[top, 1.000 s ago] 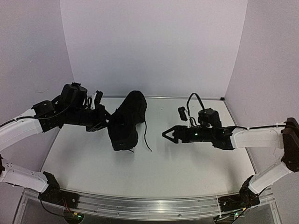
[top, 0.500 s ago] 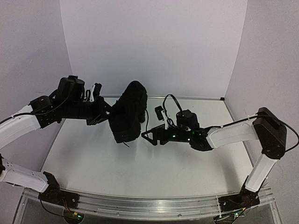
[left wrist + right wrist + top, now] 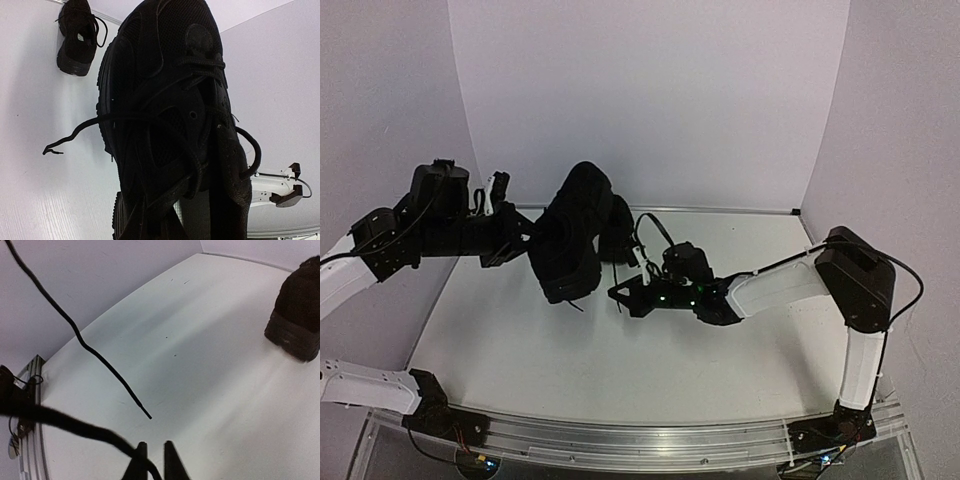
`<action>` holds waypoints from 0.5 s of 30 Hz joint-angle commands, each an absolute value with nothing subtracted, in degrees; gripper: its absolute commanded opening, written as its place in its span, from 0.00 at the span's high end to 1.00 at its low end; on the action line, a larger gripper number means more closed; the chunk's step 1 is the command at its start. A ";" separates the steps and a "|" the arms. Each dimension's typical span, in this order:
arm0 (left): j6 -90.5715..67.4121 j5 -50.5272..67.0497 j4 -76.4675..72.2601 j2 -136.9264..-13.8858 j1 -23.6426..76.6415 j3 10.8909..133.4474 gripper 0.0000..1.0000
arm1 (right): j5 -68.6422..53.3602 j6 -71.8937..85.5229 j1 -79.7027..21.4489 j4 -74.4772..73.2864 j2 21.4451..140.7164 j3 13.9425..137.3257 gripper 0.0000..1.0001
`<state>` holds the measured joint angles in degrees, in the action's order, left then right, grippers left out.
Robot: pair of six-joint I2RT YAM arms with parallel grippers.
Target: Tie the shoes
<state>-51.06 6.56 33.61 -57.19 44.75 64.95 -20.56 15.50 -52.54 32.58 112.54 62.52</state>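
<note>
White table backed by pale lilac walls, metal rail along its front.

This was a robotics lab's test booth: a bare white table boxed in on three sides by plain pale panels. A metal rail ran along its near edge (loose wires trailing there), carrying the left arm and right arm.

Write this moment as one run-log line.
left tool: shut on lifted black mesh sneaker | right tool: open near its thin black lace | second black sneaker: on table
</note>
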 commanded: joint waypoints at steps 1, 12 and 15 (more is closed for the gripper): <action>-51.12 1.39 31.89 -51.87 44.89 70.01 1.00 | -21.52 17.31 -54.44 33.77 114.76 67.44 1.00; -47.03 -0.36 49.63 -51.90 44.91 69.37 1.00 | -20.91 26.90 -60.19 27.97 107.98 67.31 1.00; -49.20 2.79 42.64 -50.34 44.90 59.94 1.00 | -18.48 30.03 -60.07 26.63 102.17 59.91 1.00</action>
